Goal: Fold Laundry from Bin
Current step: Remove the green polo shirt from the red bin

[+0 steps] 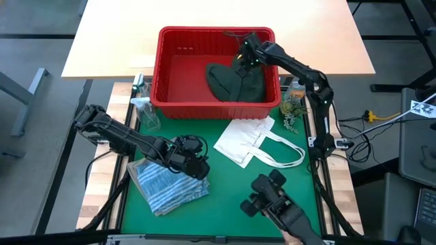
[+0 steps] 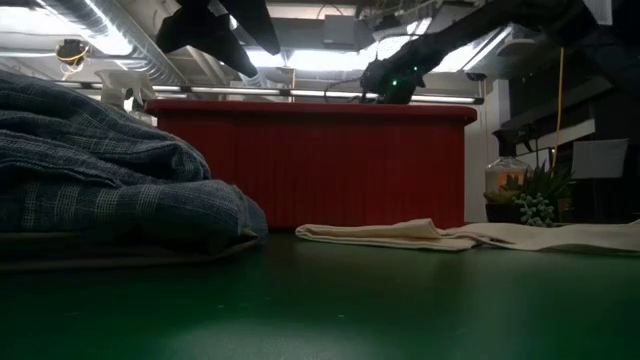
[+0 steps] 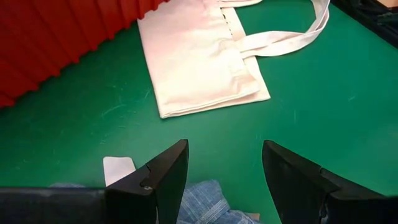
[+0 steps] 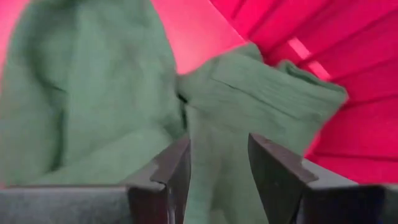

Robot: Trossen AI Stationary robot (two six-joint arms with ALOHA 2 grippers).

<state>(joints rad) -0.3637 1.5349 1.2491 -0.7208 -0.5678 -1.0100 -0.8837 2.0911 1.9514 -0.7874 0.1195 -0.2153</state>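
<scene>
Two arms are at work over a green mat [image 1: 225, 197]. The right gripper [image 1: 246, 56] reaches into the red bin [image 1: 167, 68] near its far right corner, just above the dark green garment [image 1: 235, 83] heaped on the bin's floor. In the right wrist view its fingers [image 4: 171, 171] stand apart, with green cloth showing between and beyond them; whether they touch the cloth cannot be told.

The left gripper [image 1: 197, 167] hangs over the mat's near left part, at the edge of the folded blue-white striped shirt [image 1: 167, 187]. Its fingers [image 3: 165, 180] are half open and hold nothing; the shirt's edge and a small white cloth [image 3: 118, 169] show just beneath them.

A flat white tote [image 1: 246, 139] with loop handles lies on the mat in front of the bin, right of centre. A small plant [image 1: 293, 109] stands beside the bin's right wall, and a clear bottle [image 1: 144, 112] by its left front corner.

No writing or label can be read on any of these.
</scene>
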